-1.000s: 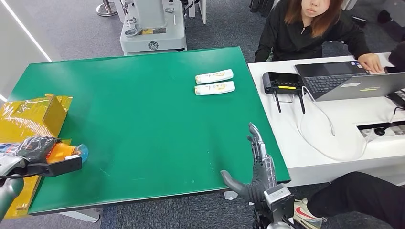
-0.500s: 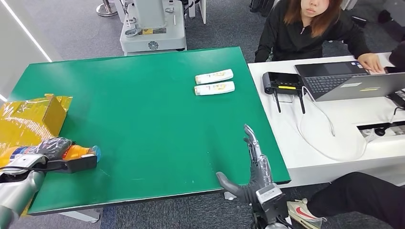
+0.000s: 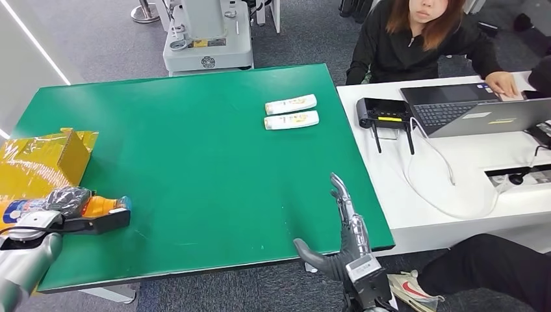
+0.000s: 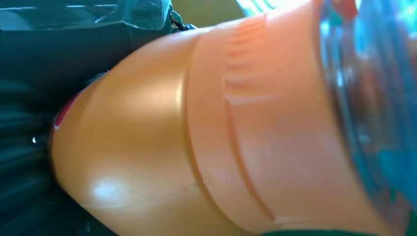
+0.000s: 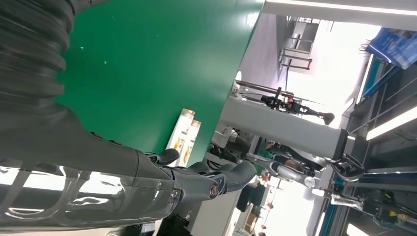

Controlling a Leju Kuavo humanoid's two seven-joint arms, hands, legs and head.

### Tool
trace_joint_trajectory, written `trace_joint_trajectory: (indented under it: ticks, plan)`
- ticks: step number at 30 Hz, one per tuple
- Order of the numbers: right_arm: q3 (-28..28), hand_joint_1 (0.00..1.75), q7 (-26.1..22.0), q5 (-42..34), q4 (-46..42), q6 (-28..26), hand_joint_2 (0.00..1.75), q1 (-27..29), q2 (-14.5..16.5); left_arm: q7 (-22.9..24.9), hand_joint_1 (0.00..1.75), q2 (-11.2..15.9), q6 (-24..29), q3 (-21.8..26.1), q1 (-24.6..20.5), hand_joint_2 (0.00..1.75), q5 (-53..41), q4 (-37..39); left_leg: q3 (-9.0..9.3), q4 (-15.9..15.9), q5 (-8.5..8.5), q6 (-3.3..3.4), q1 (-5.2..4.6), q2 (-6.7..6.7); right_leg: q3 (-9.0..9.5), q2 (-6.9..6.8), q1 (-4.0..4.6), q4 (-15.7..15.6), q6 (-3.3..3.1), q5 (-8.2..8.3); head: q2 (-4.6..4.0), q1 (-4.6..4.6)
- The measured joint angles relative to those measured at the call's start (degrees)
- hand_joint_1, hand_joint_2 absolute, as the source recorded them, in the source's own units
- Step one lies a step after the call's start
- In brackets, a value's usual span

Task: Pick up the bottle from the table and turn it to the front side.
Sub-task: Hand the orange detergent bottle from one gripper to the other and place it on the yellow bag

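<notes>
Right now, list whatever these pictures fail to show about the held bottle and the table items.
- Bottle label: in the head view the left hand covers part of it; the left wrist view is too close and blurred.
- Two white tubes: print too small to read.
- Yellow box: cut off by the picture's left edge.

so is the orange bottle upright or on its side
On its side: the bottle lies level in the left hand, blue cap toward table centre.
</notes>
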Motion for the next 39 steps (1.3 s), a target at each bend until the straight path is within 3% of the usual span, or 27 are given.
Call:
trace_joint_trajectory:
  ticks: [1, 4, 5, 9, 13, 27, 30, 35, 39]
  plan:
    - [0.0, 0.0, 0.0, 0.0, 0.0, 0.1, 1.75, 0.1, 0.0, 0.3, 1.56, 0.1, 0.8, 0.0, 0.3, 1.75, -0.1, 0.0, 0.0, 0.0, 0.0, 0.0, 0.0, -0.01, 0.0, -0.01, 0.0, 0.0, 0.0, 0.0, 0.0, 0.01]
    - [0.0, 0.0, -0.2, -0.1, 0.2, 0.8, 1.75, 0.0, 0.0, 0.6, 0.25, 0.5, 2.3, 0.0, 0.9, 1.75, -0.1, 0.0, 0.01, 0.0, 0.0, 0.0, 0.0, -0.01, 0.01, -0.01, 0.0, 0.0, 0.0, -0.01, 0.0, 0.0]
    - [0.0, 0.0, -0.3, 0.0, 0.3, 1.0, 1.75, -0.1, 0.0, 0.5, 0.0, 0.6, 2.6, 0.0, 1.1, 1.75, 0.1, 0.0, 0.01, 0.0, -0.01, 0.0, 0.0, -0.01, 0.02, 0.0, 0.0, 0.0, 0.0, -0.01, 0.0, 0.0]
    - [0.0, 0.0, -0.4, 0.0, 1.0, 2.1, 1.75, -0.8, 0.1, -0.5, 0.0, 0.8, 3.5, 0.2, 1.8, 1.75, 1.4, 0.0, 0.07, 0.0, 0.0, -0.01, 0.0, -0.01, 0.06, 0.0, 0.0, 0.0, -0.01, -0.01, 0.0, -0.01]
    - [0.0, 0.0, -0.6, 0.1, 1.6, 3.0, 1.75, -1.2, 0.1, -1.8, 0.0, 0.9, 3.6, 0.9, 2.1, 0.0, 2.3, 0.0, 0.15, 0.0, 0.01, -0.02, 0.0, -0.01, 0.14, -0.01, 0.0, 0.0, -0.01, -0.01, 0.0, 0.0]
    - [-0.1, 0.0, -1.1, 1.0, 3.7, 5.0, 1.75, -2.3, 0.6, -6.0, 0.0, 0.9, 3.6, 5.2, 3.9, 0.0, 6.5, 0.0, 0.32, 0.0, 0.01, -0.02, -0.01, -0.09, 0.33, -0.15, 0.0, 0.0, 0.01, -0.03, 0.0, 0.0]
    - [-0.3, 0.0, -1.0, 1.1, 3.9, 5.3, 1.75, -2.4, 0.8, -10.0, 0.0, 0.5, -0.4, 8.3, 4.2, 0.0, 13.2, -0.6, 0.44, 0.0, 0.01, -0.02, -0.02, -0.26, 0.49, -0.34, -0.01, 0.0, 0.01, -0.11, 0.0, -0.01]
    - [-0.7, 0.0, -1.0, 1.8, 4.1, 6.1, 1.75, -2.7, 1.3, -15.8, 0.0, -1.0, -11.5, 15.1, 5.4, 0.0, 27.0, -3.2, 0.72, -0.1, 0.0, -0.01, -0.03, -0.58, 0.81, -0.6, -0.02, 0.0, 0.02, -0.28, 0.0, -0.02]
    - [-0.9, 0.0, -0.9, 2.0, 4.5, 6.2, 1.75, -2.9, 1.7, -17.6, 0.0, -2.4, -18.6, 19.3, 7.0, 0.0, 35.4, -5.6, 0.77, -0.1, 0.0, -0.02, -0.03, -0.44, 0.86, -0.53, -0.01, 0.0, -0.08, -0.21, 0.0, -0.01]
